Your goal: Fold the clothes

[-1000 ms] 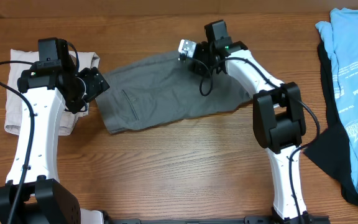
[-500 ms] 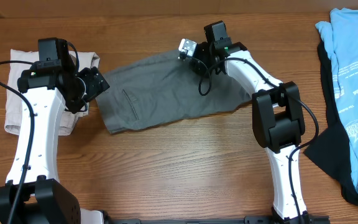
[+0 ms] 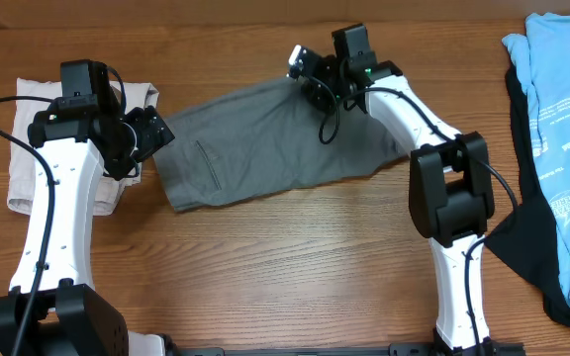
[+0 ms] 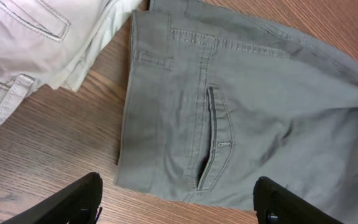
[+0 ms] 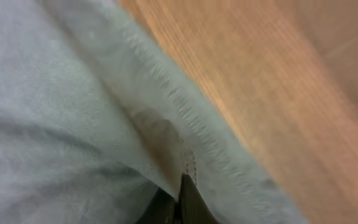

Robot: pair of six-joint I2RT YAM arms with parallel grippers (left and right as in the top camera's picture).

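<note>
Overhead: barely begun. On the wooden table [image 3: 295, 267], dark grey shorts [image 3: 265, 143] lying folded in half at centre. At their far hem, right gripper [image 3: 310, 84] pressed together, pinching cloth, judging by the wrist view. By the waistband, left gripper [image 3: 154, 133] spread wide, holding nothing.

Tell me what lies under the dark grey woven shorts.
The brown wooden table shows around the dark grey woven shorts, which lie folded on it. Whatever is directly beneath the cloth is covered; no bulge hints at anything.
</note>
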